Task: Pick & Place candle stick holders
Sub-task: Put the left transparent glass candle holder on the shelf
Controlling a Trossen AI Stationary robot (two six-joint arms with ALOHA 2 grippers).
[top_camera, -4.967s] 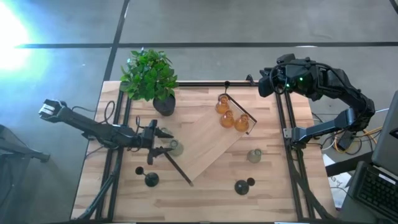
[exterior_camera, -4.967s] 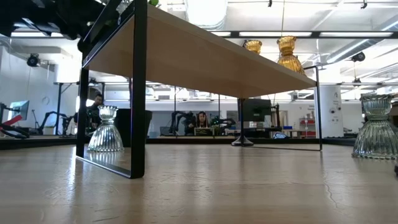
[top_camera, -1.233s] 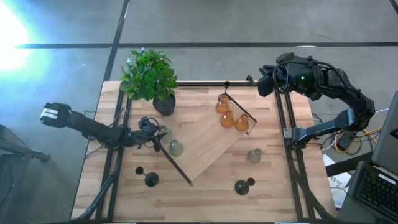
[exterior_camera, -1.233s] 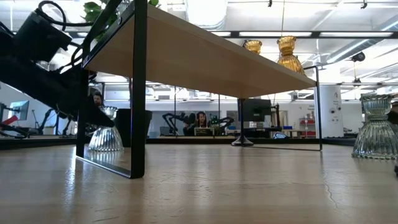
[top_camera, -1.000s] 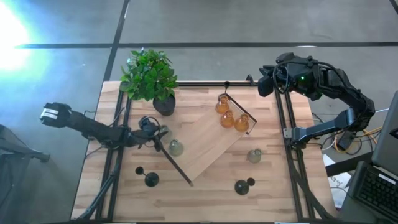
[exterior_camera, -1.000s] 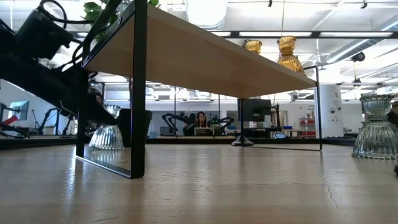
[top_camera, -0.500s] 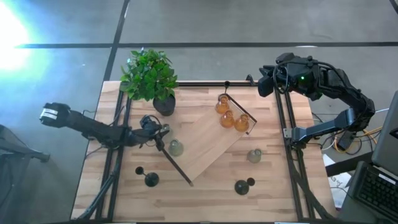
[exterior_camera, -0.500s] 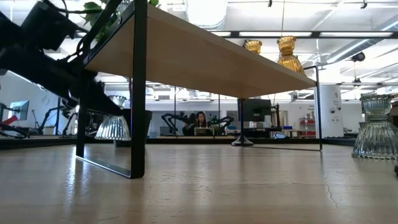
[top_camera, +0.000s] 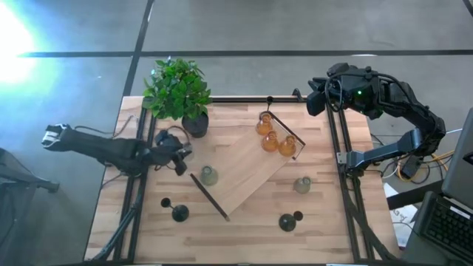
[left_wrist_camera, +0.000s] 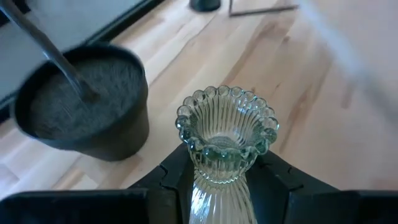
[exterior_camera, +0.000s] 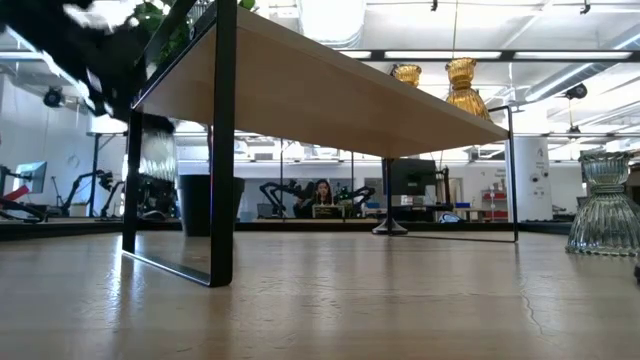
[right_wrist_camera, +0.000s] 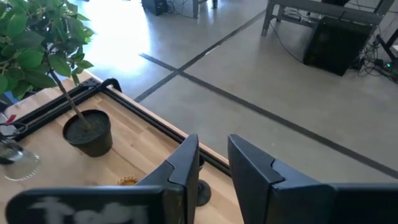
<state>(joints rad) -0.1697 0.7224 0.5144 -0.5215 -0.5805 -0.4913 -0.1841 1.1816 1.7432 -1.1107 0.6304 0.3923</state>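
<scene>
Pale green glass holder [left_wrist_camera: 225, 144] is sitting pinched upright in the left gripper's [top_camera: 177, 154] jaws, lifted off the counter [top_camera: 244, 229] near the black pot [left_wrist_camera: 84, 102]. The right gripper [right_wrist_camera: 211, 163] is hanging beyond the counter's far edge, jaws slightly spread, holding nothing.

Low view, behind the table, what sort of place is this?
Likely a robotics lab or open workshop: other robot arms on benches, a person seated at a desk beside a monitor, and ceiling strip lights overhead.

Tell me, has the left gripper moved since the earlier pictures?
Yes. The left gripper, holding a clear glass holder, has pulled back from the slanted wooden shelf toward the plant pot.
</scene>
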